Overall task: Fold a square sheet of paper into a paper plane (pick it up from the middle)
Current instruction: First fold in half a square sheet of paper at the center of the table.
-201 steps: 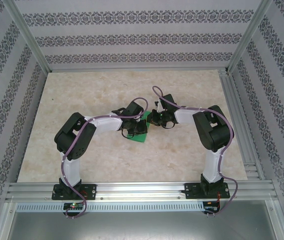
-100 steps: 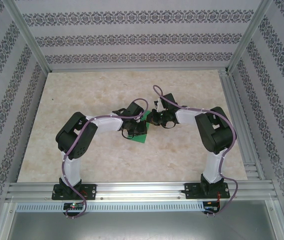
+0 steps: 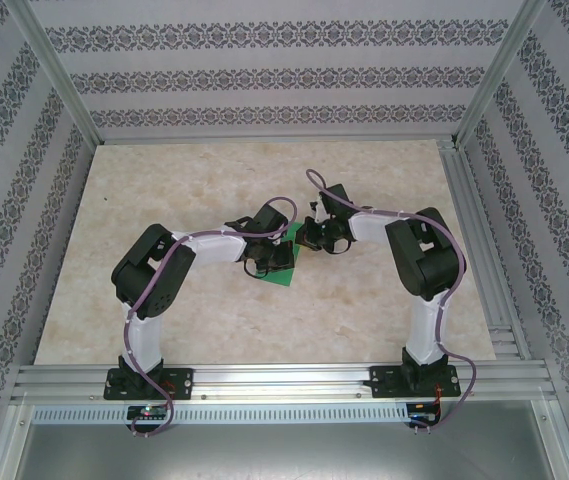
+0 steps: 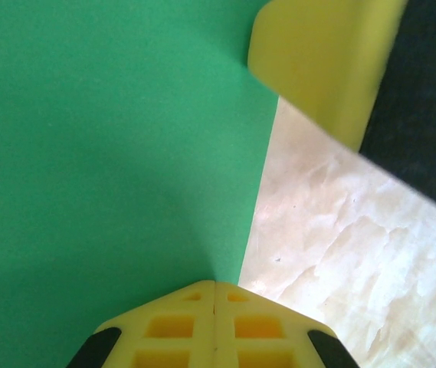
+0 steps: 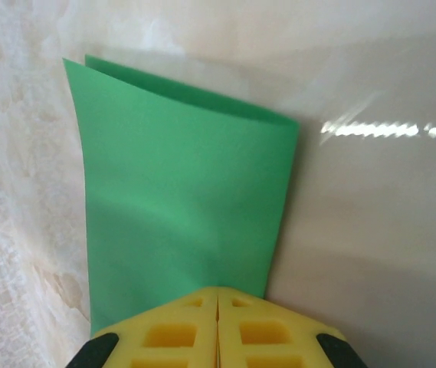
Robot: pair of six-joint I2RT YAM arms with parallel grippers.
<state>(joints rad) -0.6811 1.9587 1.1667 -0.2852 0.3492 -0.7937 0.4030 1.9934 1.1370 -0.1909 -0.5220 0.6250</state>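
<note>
Aluminium rails (image 3: 284,380) run along the near edge of a marble-patterned table (image 3: 164,180), and both arm bases are bolted there. The left arm (image 3: 149,285) rises from its base to a raised elbow, then its forearm reaches rightward and down toward the table's middle. The right arm (image 3: 424,260) mirrors it, elbow up and forearm angled leftward.

The two wrists nearly meet at the centre. The left gripper (image 3: 267,262) points down onto the square sheet of paper (image 3: 285,274), which lies folded on the table between the two tools. In its wrist view the left gripper (image 4: 214,285) has its jaws pressed together, pinching the green sheet's (image 4: 110,138) edge. A yellow finger (image 4: 325,61) of the other tool sits just beyond.

The right gripper (image 3: 310,238) is likewise closed. In its own view the right gripper (image 5: 218,291) nips the near edge of the paper (image 5: 179,192), whose far edge shows two layers.

Patterned walls (image 3: 284,80) stand behind.
</note>
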